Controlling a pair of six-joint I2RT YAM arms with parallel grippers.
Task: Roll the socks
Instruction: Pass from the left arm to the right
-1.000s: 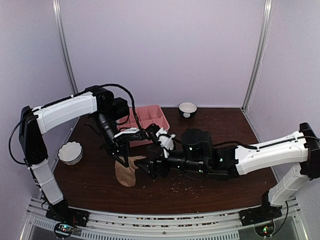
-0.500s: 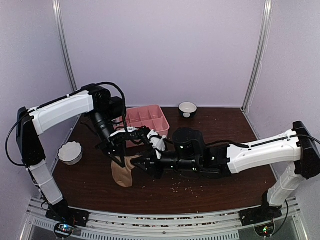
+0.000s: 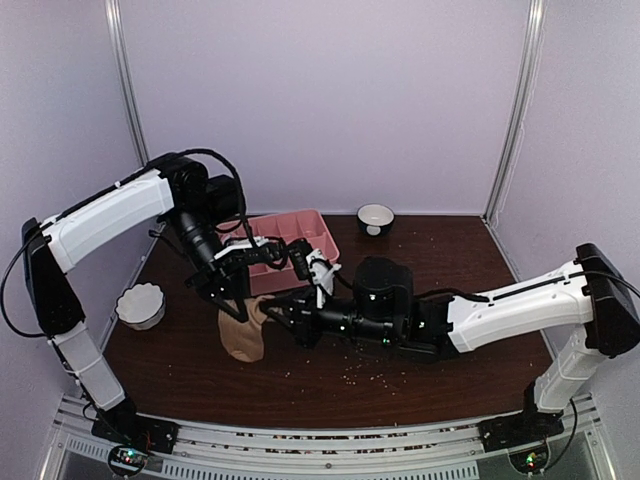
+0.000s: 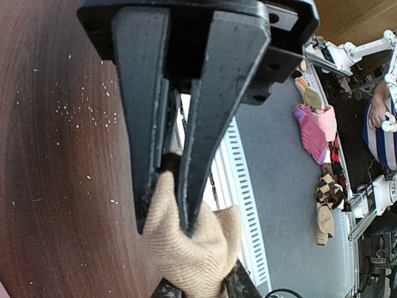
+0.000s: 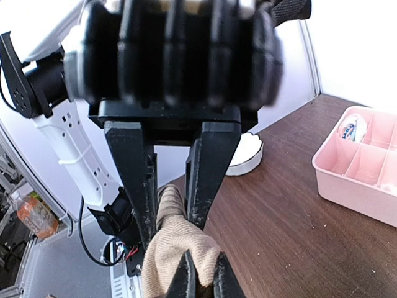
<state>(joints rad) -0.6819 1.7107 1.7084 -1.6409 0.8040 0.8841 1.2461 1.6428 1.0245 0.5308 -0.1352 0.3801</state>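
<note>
- Fluted white bowl [image 3: 140,305]: stands on the dark wooden desk [image 3: 450,375] near its left edge, well apart from the sock.
- Left pincer [image 4: 164,226]: reaches down from the far left, fingers pointing toward the near edge. The two fingers stand almost together, and a fold of the tan sock [image 3: 243,338] is pinched between their tips.
- Tan sock: sits left of the desk's centre, bunched at its upper end where both pincers meet it. Its long axis runs roughly far to near, with the gathered end raised toward the far side and the rounded end pointing at the near edge. Whether that lower end rests on the desk cannot be told.
- Right pincer [image 5: 173,233]: comes in from the right, level and high over the desk, and is closed on the same upper part of the sock. Ribbed fabric rises between its fingers, just beside the left pincer's tips.
- Pink tray [image 3: 318,232]: stands behind the pincers at the far side and is divided into compartments.
- Small bowl [image 3: 376,217]: stands at the far edge, right of the tray.
- Pale crumbs [image 3: 350,378]: lie scattered on the desk near the right arm.
</note>
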